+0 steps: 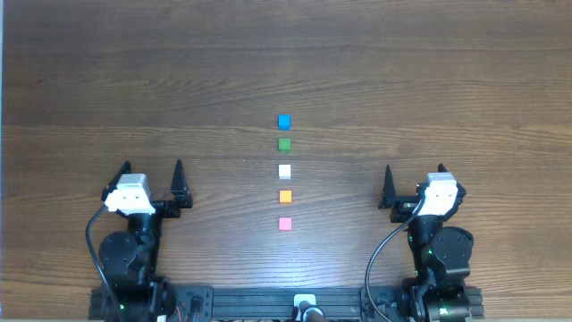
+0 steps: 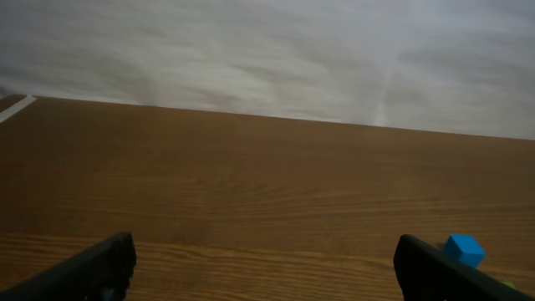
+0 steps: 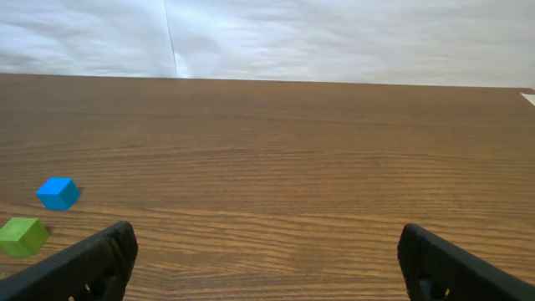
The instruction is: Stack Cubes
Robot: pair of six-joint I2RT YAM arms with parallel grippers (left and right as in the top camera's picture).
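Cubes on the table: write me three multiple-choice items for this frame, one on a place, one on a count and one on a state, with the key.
1. Which cube lies uppermost in the top view?
A. pink
B. blue
C. white

2. How many cubes lie on the table?
A. three
B. five
C. six

3. What state is the left gripper in?
A. open, holding nothing
B. shut on a cube
C. shut and empty

Key:
1. B: the blue cube heads the single column, with green next below it.
2. B: five separate cubes lie in one line, none stacked.
3. A: its fingers stand wide apart with bare table between them, well off to the side of the column.
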